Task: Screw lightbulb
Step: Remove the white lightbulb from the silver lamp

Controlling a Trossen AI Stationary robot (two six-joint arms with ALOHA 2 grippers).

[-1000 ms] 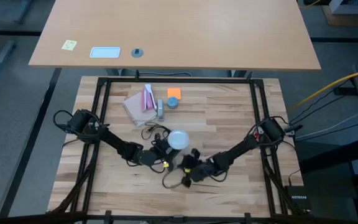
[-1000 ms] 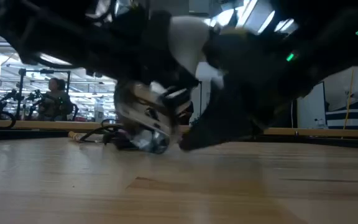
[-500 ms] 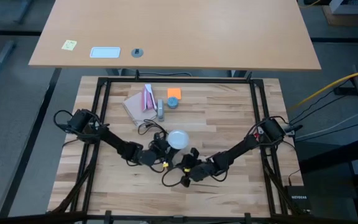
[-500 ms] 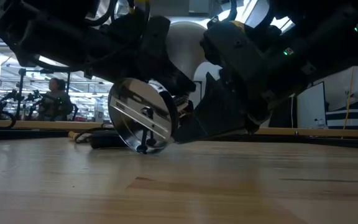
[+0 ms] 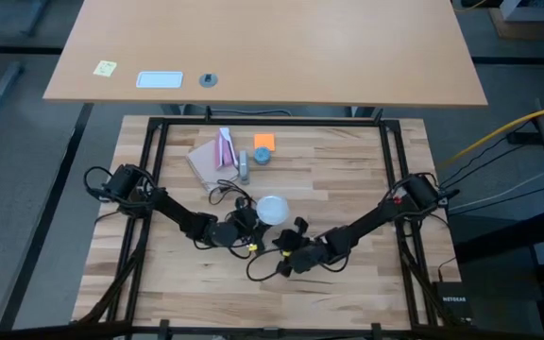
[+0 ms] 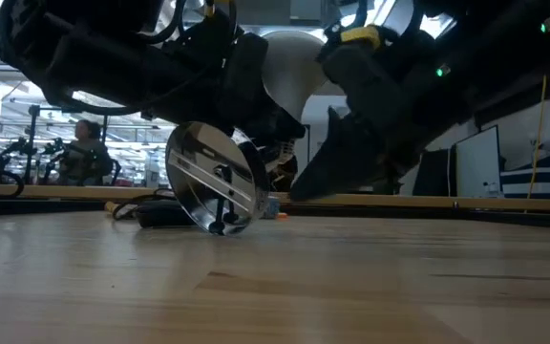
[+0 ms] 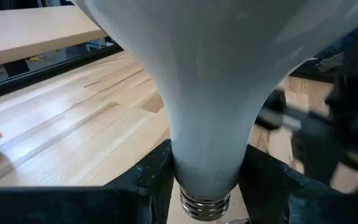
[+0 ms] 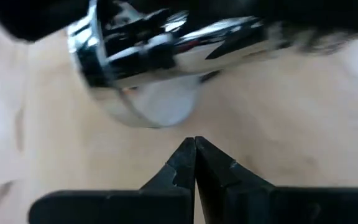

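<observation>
Centrally over the tabletop (image 5: 366, 179), the left gripper (image 7: 207, 180) has its jaws clamped on the pale neck of the lightbulb (image 7: 210, 81), beside a tilted silver socket (image 6: 216, 189). Right gripper (image 8: 195, 163) sits close by, jaws pressed together, empty. The black box at the lower right of the high view reads "NETGEAR".

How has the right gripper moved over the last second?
Yes. In the high view the right gripper has moved slightly toward the table's far edge.
</observation>
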